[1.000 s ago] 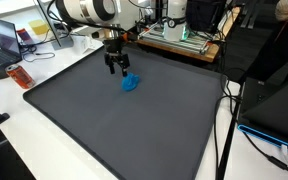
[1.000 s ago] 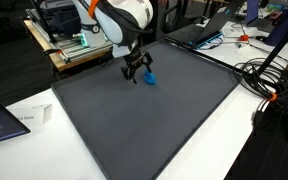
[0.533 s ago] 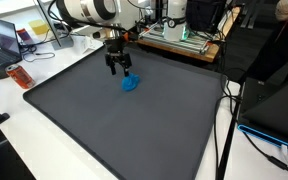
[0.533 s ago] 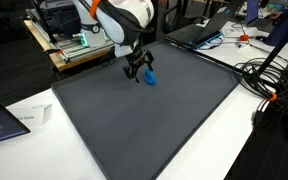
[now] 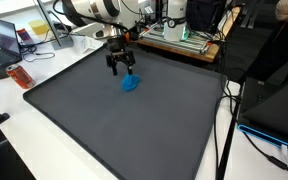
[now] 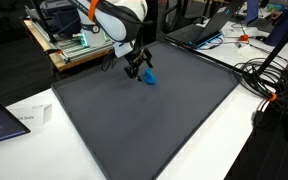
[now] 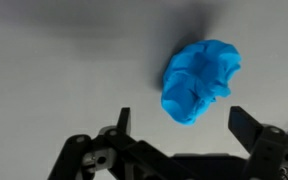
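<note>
While the gripper (image 5: 122, 70) hovered at the upper middle of the frame, jaws spread wide, the blue lump (image 5: 130, 84), perhaps crumpled cloth, lay ungrasped on the dark mat (image 5: 114, 130) just below.

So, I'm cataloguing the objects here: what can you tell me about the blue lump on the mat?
The blue lump is a bright, evenly coloured wad of soft folds and bulges, like crumpled cloth, though the material is uncertain. It lies bunched up on the dark grey mat, toward its far side in both exterior views. Only the mat touches it: the open fingers hang above, clear of it.
</note>
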You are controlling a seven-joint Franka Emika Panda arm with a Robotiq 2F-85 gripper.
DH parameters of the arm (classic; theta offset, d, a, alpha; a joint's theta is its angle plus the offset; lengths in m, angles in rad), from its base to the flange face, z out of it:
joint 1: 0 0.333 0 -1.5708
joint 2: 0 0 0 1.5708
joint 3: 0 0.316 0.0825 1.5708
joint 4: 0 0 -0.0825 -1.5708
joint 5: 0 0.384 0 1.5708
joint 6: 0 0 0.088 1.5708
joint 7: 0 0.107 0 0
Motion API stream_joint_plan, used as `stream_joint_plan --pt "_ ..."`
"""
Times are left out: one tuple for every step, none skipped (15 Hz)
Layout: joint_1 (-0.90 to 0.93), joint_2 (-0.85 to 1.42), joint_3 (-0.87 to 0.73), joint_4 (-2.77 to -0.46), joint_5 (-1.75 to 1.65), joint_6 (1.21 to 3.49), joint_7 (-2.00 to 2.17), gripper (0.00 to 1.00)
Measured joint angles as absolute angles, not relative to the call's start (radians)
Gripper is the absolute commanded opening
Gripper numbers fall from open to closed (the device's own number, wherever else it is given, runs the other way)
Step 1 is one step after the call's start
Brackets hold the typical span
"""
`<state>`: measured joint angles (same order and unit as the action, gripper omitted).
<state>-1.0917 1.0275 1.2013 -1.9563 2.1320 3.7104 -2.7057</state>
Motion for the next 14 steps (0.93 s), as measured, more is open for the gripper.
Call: stream_joint_plan --pt "-1.105 1.038 1.206 -1.963 2.121 3.710 -2.719 1.00" --pt "-1.117 1.049 1.211 -1.971 2.091 3.711 -2.715 1.00" --pt "-1.130 1.062 1.220 -1.983 2.050 3.711 -2.708 1.00" --pt "-1.138 1.073 1.223 -1.988 2.041 3.711 -2.724 1.00" --pt "-1.148 1.089 1.235 -2.000 2.001 3.722 -2.717 1.00" --pt "-1.162 1.115 1.257 -2.019 1.946 3.738 -2.705 1.00" --pt "-1.173 1.137 1.273 -2.030 1.935 3.749 -2.725 1.00" --pt "-1.187 1.161 1.293 -2.049 1.896 3.762 -2.718 1.00" --pt "-1.205 1.191 1.319 -2.077 1.843 3.778 -2.704 1.00" --pt "-1.223 1.214 1.338 -2.097 1.836 3.785 -2.727 1.00" --pt "-1.242 1.235 1.353 -2.122 1.808 3.794 -2.719 1.00" --pt "-1.262 1.260 1.373 -2.153 1.772 3.807 -2.707 1.00" --pt "-1.281 1.278 1.385 -2.176 1.768 3.814 -2.720 1.00" --pt "-1.299 1.292 1.394 -2.197 1.754 3.817 -2.714 1.00"
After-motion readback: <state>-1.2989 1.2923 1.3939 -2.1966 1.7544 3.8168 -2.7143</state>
